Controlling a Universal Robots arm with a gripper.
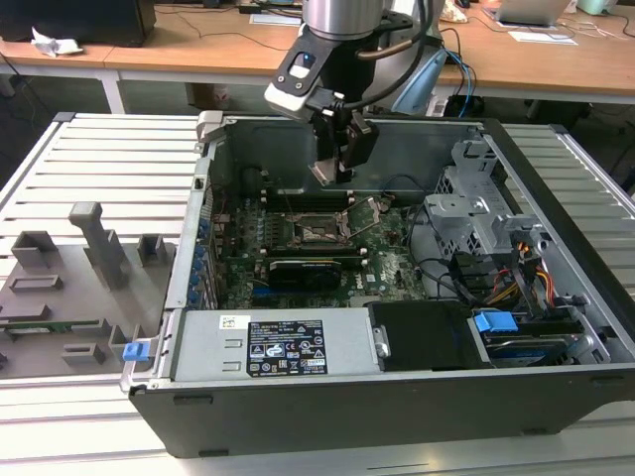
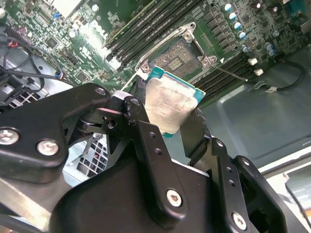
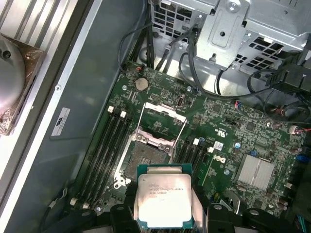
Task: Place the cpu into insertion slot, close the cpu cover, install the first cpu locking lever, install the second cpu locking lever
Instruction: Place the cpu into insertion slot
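We judge the first step in hand: the black end effector [image 1: 338, 167], upper centre of the exterior view, grips the small silver-grey square cpu [image 3: 164, 199] by its edges above the dark metal-rimmed insertion slot [image 3: 146, 158], not yet touching, so seating calls for squaring chip to socket inside the black computer case [image 1: 397, 409] on the grey slatted bench [image 1: 99, 159].

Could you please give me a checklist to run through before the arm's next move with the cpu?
1. Grip: the cpu is clamped by two opposite edges between the jaws of the gripper, metal face showing in both wrist views: ok.
2. Insertion slot is uncovered, with nothing lying in it: ok.
3. The cpu cover is swung up off the slot: ok.
4. The chip is squared up and centred over the slot: cannot tell from these angles.
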